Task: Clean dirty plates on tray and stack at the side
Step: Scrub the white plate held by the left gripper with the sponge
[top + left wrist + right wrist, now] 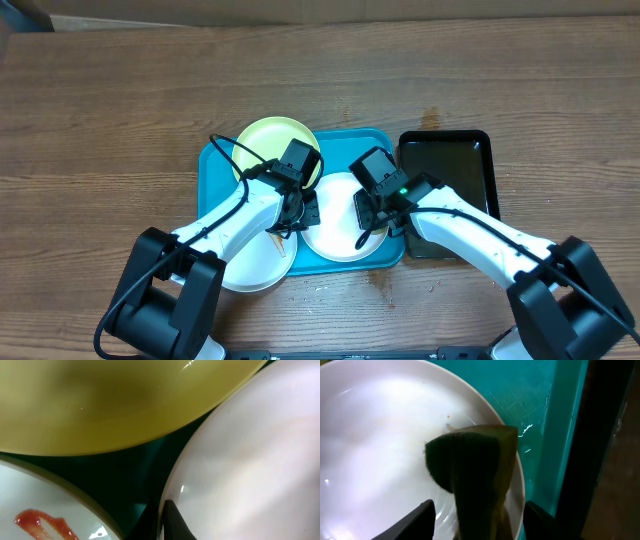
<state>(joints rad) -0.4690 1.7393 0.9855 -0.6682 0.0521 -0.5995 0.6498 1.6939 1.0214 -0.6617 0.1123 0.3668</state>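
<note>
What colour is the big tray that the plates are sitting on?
The tray is bright turquoise. The overhead view shows it best.

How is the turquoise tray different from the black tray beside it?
The turquoise tray is bright and wider; the black tray is dark, glossy and narrower. The turquoise tray carries plates; the black tray's visible part carries none. Both are rectangular with rounded corners and raised rims.
</note>
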